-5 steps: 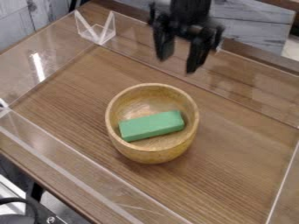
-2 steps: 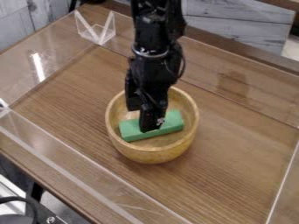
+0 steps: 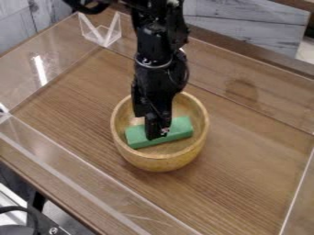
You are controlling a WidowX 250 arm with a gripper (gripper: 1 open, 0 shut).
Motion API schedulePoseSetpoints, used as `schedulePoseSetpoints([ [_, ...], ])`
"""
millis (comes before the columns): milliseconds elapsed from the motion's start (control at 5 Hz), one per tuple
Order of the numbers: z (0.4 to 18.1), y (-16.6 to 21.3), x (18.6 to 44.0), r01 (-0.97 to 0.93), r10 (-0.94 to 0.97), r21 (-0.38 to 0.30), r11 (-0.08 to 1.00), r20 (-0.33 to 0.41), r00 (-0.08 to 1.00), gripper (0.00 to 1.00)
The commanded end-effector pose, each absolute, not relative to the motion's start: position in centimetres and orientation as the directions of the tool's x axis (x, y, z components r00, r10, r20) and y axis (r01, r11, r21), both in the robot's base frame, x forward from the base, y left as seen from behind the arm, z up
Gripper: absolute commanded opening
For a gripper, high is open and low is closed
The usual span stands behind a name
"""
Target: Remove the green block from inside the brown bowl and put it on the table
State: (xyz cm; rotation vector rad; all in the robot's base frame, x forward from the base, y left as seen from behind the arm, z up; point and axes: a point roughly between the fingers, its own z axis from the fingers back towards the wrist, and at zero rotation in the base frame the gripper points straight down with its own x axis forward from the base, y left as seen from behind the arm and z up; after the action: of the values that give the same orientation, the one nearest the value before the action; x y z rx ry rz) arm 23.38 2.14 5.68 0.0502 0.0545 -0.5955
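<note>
My gripper (image 3: 152, 126), seemingly parted, partly hides the green block (image 3: 160, 133) beneath it, inside the brown bowl (image 3: 160, 158); I cannot tell whether its fingertips grip. Clear walls (image 3: 101, 29) stand behind.

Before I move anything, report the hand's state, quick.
Black robot hand: at the small rectangular green block inside the round brown wooden bowl; whether it is open or gripping cannot be told.

no readable text, label, brand, number or sign shows anywhere in the view.
</note>
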Motion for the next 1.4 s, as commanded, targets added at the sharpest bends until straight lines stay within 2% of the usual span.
schedulePoseSetpoints([
  [0,5.6,2.7,24.2,0.561,-0.56,0.062,0.826,-0.029,0.828,1.0],
  [400,4.2,2.9,24.5,0.564,-0.564,0.059,0.824,-0.011,0.826,1.0],
  [600,3.9,2.7,24.4,0.557,-0.557,0.043,0.829,-0.01,0.83,0.0],
  [1200,3.3,2.1,23.8,0.535,-0.535,-0.012,0.845,-0.019,0.845,0.0],
])
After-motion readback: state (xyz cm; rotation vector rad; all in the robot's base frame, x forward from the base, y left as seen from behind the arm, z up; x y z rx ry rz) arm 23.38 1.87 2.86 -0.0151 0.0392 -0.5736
